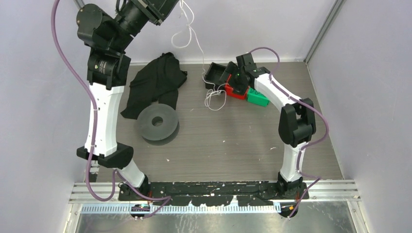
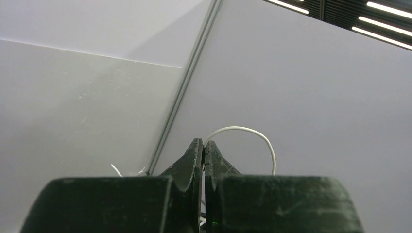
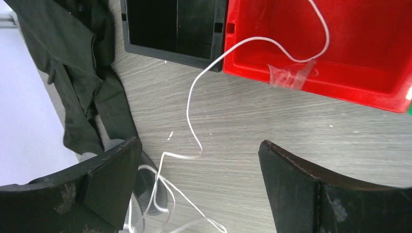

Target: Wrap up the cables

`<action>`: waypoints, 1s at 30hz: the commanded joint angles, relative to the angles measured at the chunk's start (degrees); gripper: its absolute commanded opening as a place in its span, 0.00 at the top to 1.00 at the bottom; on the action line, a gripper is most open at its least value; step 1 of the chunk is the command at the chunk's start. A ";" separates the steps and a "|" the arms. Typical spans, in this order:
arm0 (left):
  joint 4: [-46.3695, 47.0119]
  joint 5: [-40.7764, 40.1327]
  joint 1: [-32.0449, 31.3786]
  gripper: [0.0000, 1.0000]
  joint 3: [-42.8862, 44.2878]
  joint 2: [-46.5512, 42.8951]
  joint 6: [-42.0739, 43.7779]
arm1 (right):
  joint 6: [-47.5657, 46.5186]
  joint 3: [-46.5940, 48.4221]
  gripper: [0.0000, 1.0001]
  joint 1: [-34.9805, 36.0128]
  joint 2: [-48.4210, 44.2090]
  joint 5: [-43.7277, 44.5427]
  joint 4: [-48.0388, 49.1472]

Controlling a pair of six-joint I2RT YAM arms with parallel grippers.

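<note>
Left of the red bin (image 3: 364,43), white cable (image 1: 214,99) lies in loose curly loops on the table (image 1: 233,141), string-thin; one strand runs into the bin past a clear tape scrap (image 3: 291,75), another rises high above to the left gripper (image 2: 203,143), jaws pinched shut on it. Right gripper (image 3: 198,145) hovers just left of the bin over the loops, jaws spread wide, holding nothing. Table is grey woodgrain, walls (image 1: 272,24) pale lilac; black bin (image 3: 175,29) butts against the red bin's left side, dark cloth (image 1: 155,82) and grey spool (image 1: 158,124) further left.
</note>
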 commanded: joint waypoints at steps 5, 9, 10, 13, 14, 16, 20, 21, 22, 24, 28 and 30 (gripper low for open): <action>2.43 -1.63 0.32 1.00 3.18 -4.35 -0.32 | 9.20 6.13 0.06 1.17 8.24 -6.01 3.58; 2.33 -2.13 0.32 1.00 2.57 -5.99 0.28 | 11.38 8.96 0.22 2.95 11.82 -9.20 5.90; 1.83 -2.62 0.32 1.00 2.37 -6.47 1.03 | 11.76 9.78 0.35 3.18 12.20 -9.53 5.98; -2.01 -5.22 0.32 1.00 2.04 -8.43 5.02 | 11.03 10.97 0.97 3.00 11.32 -8.43 5.54; -3.57 -6.27 0.32 1.00 1.98 -9.32 6.68 | 9.80 11.86 0.99 2.64 10.85 -7.02 4.29; -6.92 -8.78 0.32 1.00 1.92 -11.69 10.38 | 7.60 14.37 0.99 1.04 10.20 -5.15 2.29; -10.86 -14.19 0.32 1.00 0.76 -17.58 16.03 | 4.67 25.83 1.00 -3.87 13.10 -4.85 -2.82; -11.71 -15.57 0.32 1.00 0.73 -19.29 17.09 | 4.03 30.29 0.99 -4.90 14.55 -4.96 -4.50; -12.25 -16.90 0.32 1.00 0.71 -20.41 17.93 | 3.49 34.83 0.99 -5.83 16.26 -4.87 -6.07; -12.79 -18.94 0.32 1.00 0.71 -22.23 19.02 | 2.84 44.74 0.99 -7.61 20.66 -4.39 -9.10; -12.58 -20.32 0.32 1.00 1.01 -24.30 19.56 | 4.39 59.78 0.99 -10.46 31.03 -3.78 -11.10; -12.31 -20.97 0.32 1.00 1.22 -25.20 19.64 | 6.54 57.57 0.99 -11.79 31.93 -3.88 -6.89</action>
